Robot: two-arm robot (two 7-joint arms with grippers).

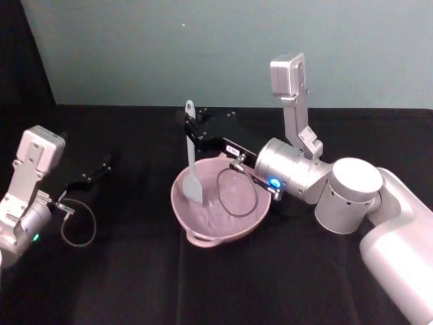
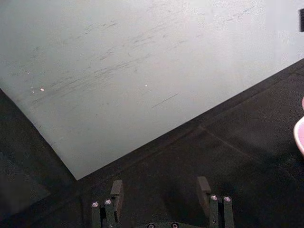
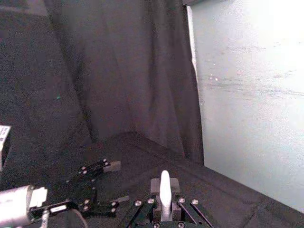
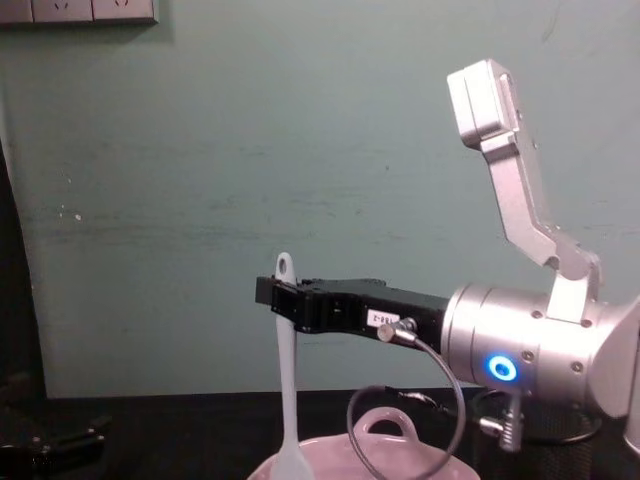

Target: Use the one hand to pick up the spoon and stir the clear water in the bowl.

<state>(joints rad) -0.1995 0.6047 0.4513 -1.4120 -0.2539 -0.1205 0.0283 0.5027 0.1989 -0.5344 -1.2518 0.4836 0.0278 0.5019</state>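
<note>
Black cloth [image 1: 203, 284] covers the table, with faint creases. Pale green wall [image 1: 203, 47] behind it, scuffed. Black curtain [image 3: 118, 71] hangs at the corner. White wall sockets [image 4: 90, 10] at upper left in the chest view.

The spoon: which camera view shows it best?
The head view: whole spoon, upright, blade in the bowl, held by the right claw. Chest view crops the blade; right wrist view shows the handle tip.
</note>
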